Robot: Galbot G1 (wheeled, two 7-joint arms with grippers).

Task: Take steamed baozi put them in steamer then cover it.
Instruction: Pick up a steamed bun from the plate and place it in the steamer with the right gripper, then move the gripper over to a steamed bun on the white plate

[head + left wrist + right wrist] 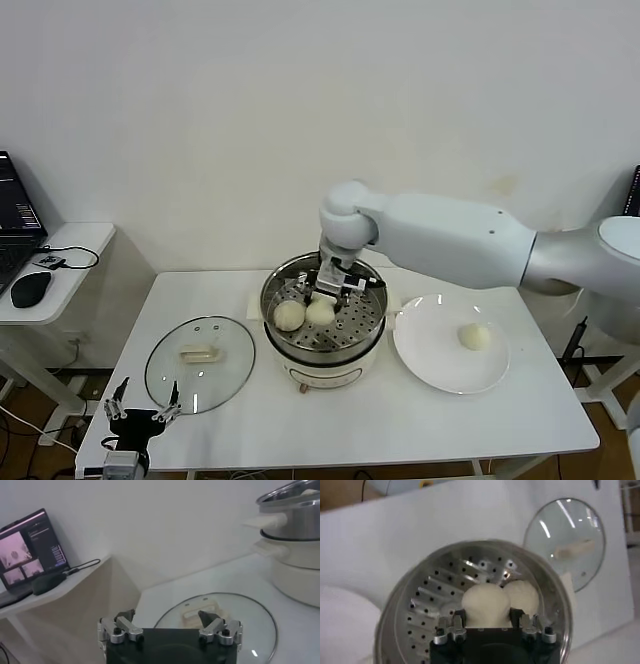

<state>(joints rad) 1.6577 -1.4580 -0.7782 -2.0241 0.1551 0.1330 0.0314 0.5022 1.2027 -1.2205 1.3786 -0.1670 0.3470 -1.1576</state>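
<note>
1. Buns: soft, light, smooth-skinned, I judge; they should dent under a hard squeeze. Take each across its widest part, jaws low on the sides, gentle pressure.
2. Where they are: one bun sits on the perforated tray in the steamer [323,318], another is held just above the tray; one bun [474,337] is left on the plate [425,362] beside the pot. No fourth one shows.
3. Right gripper [488,622]: down inside the pot, partly closed around a bun [485,604], which is still held above the tray. The second bun [523,596] is just beside it.
4. Right arm: reaches in from the right across the plate, wrist bent down over the pot.
5. Left gripper [170,623]: fully open, empty, parked low at the table's near-left edge, just short of the lid [260,620].
6. Lid: glass, likely slippery and breakable. Take it by the white handle [197,352].
</note>
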